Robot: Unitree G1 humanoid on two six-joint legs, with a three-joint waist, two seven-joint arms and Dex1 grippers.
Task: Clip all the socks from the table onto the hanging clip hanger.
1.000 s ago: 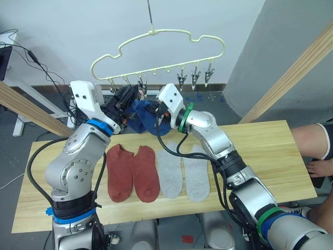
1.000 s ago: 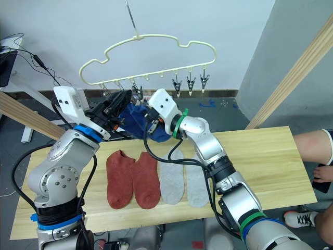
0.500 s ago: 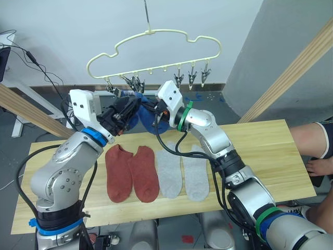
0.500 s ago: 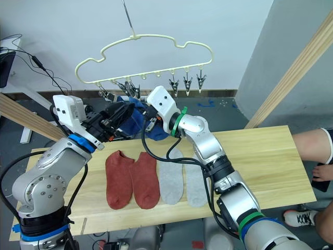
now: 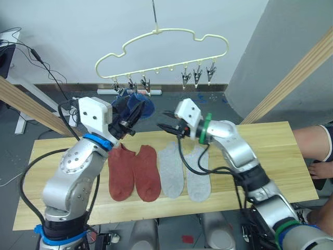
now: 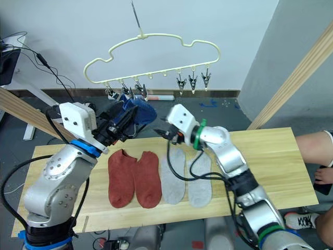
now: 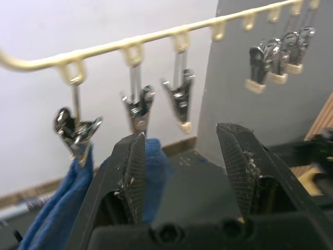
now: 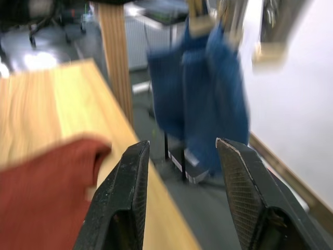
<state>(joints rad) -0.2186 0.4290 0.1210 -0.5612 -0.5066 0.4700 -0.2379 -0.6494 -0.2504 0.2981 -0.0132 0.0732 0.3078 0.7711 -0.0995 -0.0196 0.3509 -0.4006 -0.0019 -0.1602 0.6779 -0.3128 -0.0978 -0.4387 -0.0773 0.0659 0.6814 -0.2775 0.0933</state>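
- Above the far edge of the worktop [image 5: 270,156] hangs the cream clip hanger [image 5: 161,52], its metal hook up on a thin rod.
- Two blue socks [image 6: 136,108] hang from clips at the hanger's left end, bunched together; in the left wrist view one blue sock [image 7: 62,208] hangs from the end clip and the next clip [image 7: 138,112] sits just above more blue cloth.
- Three metal clips [image 5: 196,76] hang bare at the hanger's right end, close together.
- On the worktop lie four socks side by side, toes toward the robot: two rust-red socks [image 5: 132,172] on the left, two light grey socks [image 5: 184,169] just right of them, neighbours touching.
- The left gripper [image 7: 182,156] is raised just below the left clips, beside the blue socks, fingers [image 7: 242,161] partly open and holding nothing.
- The right gripper [image 8: 179,172] is over the far edge of the worktop above the grey socks, pointing toward the blue socks, fingers [image 8: 132,187] partly open and empty.
- A person's bare leg [image 5: 312,140] shows at the worktop's right end.
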